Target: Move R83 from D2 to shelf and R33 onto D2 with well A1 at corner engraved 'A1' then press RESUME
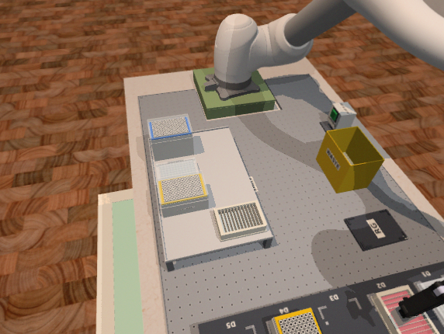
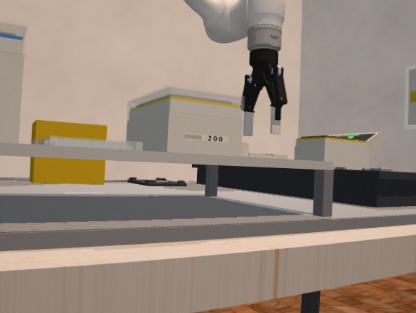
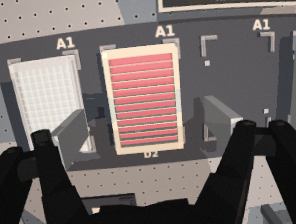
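Claw [image 3: 145, 131] hangs above the D2 reservoir [image 3: 143, 99], fingers spread apart, gripping nothing

Floor [image 1: 58, 78] wood parquet, grained; arm [image 1: 248, 43] smooth satin white; deck plate [image 1: 295, 186] matt grey, perforated.

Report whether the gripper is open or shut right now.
Open. The gripper holds nothing; its fingers stand apart, straddling the reservoir at D2 from above.
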`<state>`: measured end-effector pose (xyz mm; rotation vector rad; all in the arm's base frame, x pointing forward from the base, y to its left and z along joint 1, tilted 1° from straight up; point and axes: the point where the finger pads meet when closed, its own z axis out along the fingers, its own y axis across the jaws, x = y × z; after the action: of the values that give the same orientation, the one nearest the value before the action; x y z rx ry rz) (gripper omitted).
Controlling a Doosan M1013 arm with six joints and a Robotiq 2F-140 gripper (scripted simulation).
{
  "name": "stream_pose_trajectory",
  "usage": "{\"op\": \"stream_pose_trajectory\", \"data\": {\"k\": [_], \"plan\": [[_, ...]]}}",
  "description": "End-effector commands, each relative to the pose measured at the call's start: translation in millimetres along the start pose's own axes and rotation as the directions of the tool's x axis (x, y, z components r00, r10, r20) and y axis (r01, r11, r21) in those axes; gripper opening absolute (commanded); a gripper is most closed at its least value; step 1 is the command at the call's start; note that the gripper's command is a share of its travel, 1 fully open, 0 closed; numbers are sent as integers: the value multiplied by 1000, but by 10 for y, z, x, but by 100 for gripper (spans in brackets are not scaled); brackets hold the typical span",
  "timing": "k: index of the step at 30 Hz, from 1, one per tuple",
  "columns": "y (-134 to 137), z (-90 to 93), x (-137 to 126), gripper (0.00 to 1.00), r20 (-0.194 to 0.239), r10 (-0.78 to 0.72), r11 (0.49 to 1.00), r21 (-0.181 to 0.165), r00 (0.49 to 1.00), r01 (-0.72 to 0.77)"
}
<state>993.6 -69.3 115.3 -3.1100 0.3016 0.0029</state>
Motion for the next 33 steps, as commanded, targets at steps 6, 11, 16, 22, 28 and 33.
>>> {"op": "stream_pose_trajectory", "data": {"k": [6,11,16,22,28,33], "plan": [[0,-121,-1,77,0,0,1000,0,1000,0],[0,-204,-1,77,0,0,1000,0,1000,0],[0,-254,-1,77,0,0,1000,0,1000,0],[0,-354,-1,77,0,0,1000,0,1000,0],[0,-454,-1,77,0,0,1000,0,1000,0],[0,-504,-1,77,0,0,1000,0,1000,0]]}}
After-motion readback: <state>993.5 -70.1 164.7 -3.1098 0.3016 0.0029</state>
